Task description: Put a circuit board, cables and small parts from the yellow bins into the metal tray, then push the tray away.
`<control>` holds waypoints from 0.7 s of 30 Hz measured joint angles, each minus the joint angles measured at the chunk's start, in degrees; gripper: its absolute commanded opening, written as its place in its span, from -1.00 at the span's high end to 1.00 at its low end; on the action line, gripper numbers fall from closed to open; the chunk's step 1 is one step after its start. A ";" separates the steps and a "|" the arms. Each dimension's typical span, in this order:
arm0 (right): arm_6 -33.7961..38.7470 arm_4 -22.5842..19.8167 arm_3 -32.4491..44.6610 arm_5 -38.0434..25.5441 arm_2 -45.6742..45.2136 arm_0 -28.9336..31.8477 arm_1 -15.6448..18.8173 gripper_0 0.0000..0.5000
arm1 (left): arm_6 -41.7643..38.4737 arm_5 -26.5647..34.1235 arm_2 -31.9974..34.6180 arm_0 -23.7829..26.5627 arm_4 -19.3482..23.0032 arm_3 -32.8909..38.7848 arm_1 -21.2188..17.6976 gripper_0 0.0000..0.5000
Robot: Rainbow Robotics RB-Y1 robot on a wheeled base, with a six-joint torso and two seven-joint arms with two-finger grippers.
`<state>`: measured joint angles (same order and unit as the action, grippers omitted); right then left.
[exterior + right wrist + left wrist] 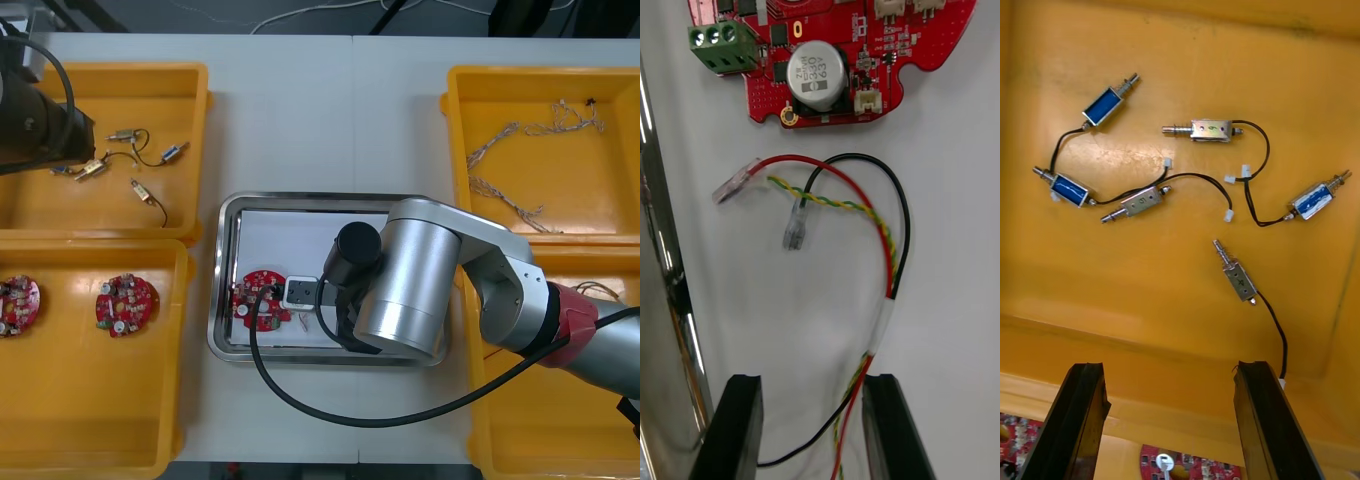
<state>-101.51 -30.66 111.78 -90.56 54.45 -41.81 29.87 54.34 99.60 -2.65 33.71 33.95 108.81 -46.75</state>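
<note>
A round red circuit board [258, 298] lies in the metal tray [224, 300] on its white inside. It is also in the right wrist view [827, 52], beyond a red, black and yellow cable [887, 247] lying on the white floor. My right gripper [811, 431] is open, low over the tray, and the cable's strands run between its fingers [734, 427]. My right arm [420, 275] covers the tray's right half. My left gripper [1172, 424] is open above the upper left yellow bin [190, 100], a little short of several small metal parts [1202, 131] with thin black leads.
Two more circuit boards [125, 300] lie in the lower left bin [170, 400]. Twisted pale cables [520, 135] lie in the upper right bin [460, 150]. The lower right bin [480, 400] sits under my right arm. The tray's shiny wall [662, 300] stands close beside my right fingers.
</note>
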 measured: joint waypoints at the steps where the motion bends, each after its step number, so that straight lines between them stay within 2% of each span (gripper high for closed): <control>1: 0.00 0.34 0.00 0.00 0.00 0.00 0.00 -1.00 | 0.00 0.00 0.00 0.00 -0.54 -0.27 0.71 -1.00; 13: 0.02 1.29 0.07 0.23 -0.12 0.00 0.00 -1.00 | -0.07 0.04 0.09 0.75 -3.94 -9.20 6.47 -1.00; 17: 0.02 -1.75 0.75 -0.66 -1.86 0.00 0.01 -1.00 | -0.20 0.05 0.09 2.40 -4.05 -13.05 7.56 -1.00; 21: 0.04 -4.21 3.09 -5.48 -5.58 0.01 0.05 -1.00 | -0.22 0.06 0.09 4.15 -6.10 -15.78 8.88 -1.00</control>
<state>-101.47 -34.87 114.86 -96.04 48.87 -41.80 29.92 54.12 99.66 -2.56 37.86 27.85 93.03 -37.87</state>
